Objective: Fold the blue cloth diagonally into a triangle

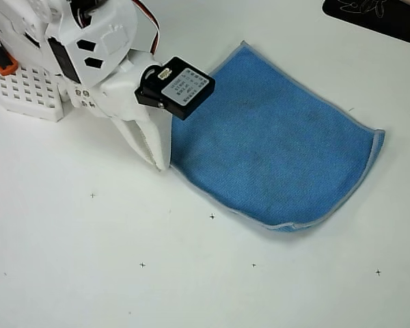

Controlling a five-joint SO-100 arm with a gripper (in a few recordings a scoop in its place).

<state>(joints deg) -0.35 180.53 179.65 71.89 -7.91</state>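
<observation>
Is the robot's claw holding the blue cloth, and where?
Can't tell. The claw sits at the blue cloth's left edge, but its tips hide any pinch.

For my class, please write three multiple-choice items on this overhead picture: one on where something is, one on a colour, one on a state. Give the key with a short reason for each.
1. Where is the gripper?
A. at the cloth's left edge
B. at the cloth's right corner
C. far from the cloth

2. What colour is the cloth?
A. red
B. blue
C. green

3. How does the cloth lie on the table?
A. rolled into a tube
B. crumpled in a ball
C. mostly flat, with a second layer showing at the right and lower edges

Key: A, the white fingertips meet the left edge; B, blue with pale edging; C, it lies flat, lower layer peeking out.
</observation>
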